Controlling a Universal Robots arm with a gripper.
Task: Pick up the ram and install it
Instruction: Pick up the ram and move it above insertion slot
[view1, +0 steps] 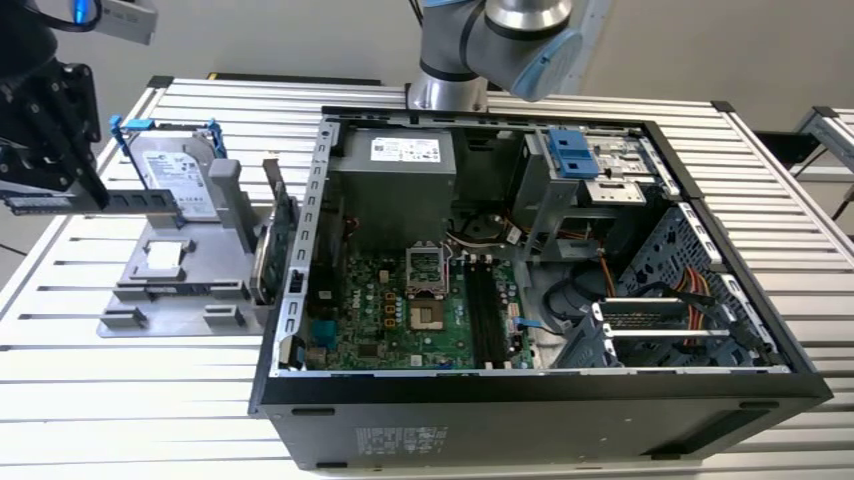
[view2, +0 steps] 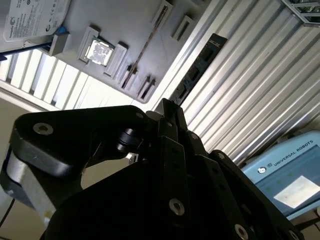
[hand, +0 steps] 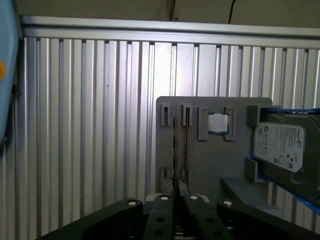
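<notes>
As tool (hand: 176, 196) clamps ram (view2: 198, 67), exterior view shows case (view1: 534, 410)

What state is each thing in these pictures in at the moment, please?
tool: shut on the ram.
ram: held in the tool, off the gray holder.
hard drive: seated in the gray holder.
processor chip: resting in its pocket on the holder.
computer case: lying on the table, open side up.
memory slots: appear empty.

Gripper (view2: 167, 106) clamped on the ram (view2: 200, 64), aloft at the exterior view's left
</notes>
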